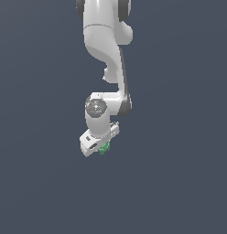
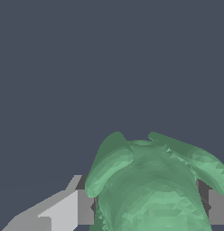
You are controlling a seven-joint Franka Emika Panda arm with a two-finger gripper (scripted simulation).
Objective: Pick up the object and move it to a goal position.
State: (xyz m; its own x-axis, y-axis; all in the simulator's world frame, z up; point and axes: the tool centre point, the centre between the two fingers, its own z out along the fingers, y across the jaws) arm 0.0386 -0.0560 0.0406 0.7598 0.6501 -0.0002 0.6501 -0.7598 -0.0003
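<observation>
The object [image 1: 104,148] is a tiny green knobbly thing peeking out under the white gripper [image 1: 101,149] near the middle of the exterior view. In the wrist view the green object [image 2: 150,185] fills the space between the two grey fingers [image 2: 84,207], with its rounded lobes spreading over both pads. The gripper is shut on the object. The white arm [image 1: 106,50] comes down from the top of the exterior view, and the hand hides most of the object there.
A plain dark blue-grey surface [image 1: 179,183] lies all around the arm. No other objects, containers or edges show in either view.
</observation>
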